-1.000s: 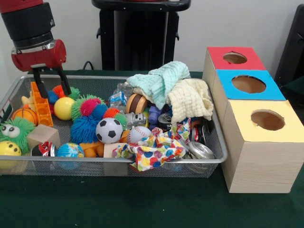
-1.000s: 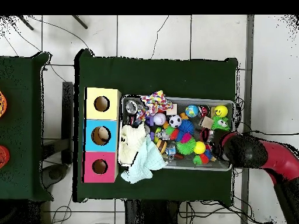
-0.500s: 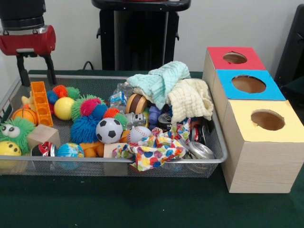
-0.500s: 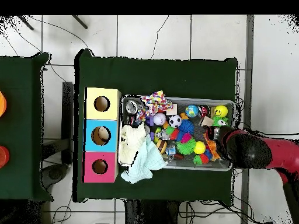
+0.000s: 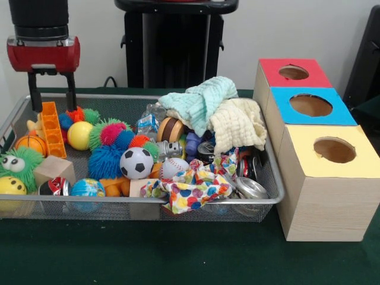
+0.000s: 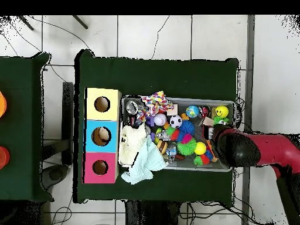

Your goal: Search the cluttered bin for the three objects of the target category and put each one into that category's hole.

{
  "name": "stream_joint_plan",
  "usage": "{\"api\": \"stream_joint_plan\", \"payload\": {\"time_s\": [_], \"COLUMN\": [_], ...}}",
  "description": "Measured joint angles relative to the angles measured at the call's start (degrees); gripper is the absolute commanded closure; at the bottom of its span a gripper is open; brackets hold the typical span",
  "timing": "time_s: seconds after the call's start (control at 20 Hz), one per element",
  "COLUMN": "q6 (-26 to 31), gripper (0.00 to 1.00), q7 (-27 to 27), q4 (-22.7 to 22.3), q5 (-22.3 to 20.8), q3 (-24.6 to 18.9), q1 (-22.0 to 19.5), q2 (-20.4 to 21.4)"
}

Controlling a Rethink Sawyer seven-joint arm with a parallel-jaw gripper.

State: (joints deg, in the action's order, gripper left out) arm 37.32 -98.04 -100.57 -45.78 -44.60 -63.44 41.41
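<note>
I hung my gripper [image 5: 53, 98] empty, fingers spread wide, over the bin [image 5: 178, 205] end farthest from the boxes [image 5: 309, 107], searching (nothing grabbed yet). A tan plush toy [image 5: 34, 126] peeked behind the orange block [image 5: 51, 129]; next I'd need to drop onto it.

Three boxes [image 5: 314, 142] just beside the bin [image 5: 270, 199], cloths [image 5: 217, 113] heaped at that end inside.
</note>
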Motion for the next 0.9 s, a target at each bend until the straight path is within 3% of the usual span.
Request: {"api": "stream_joint_plan", "payload": {"time_s": [0.45, 0.9], "q6": [-3.9, -11.8], "gripper": [0.00, 0.00], "q7": [0.0, 0.0], "q4": [0.0, -0.1], "q5": [-5.4, -9.4], "q3": [1.3, 3.2], "q1": [1.6, 2.2], "q2": [0.6, 3.1]}}
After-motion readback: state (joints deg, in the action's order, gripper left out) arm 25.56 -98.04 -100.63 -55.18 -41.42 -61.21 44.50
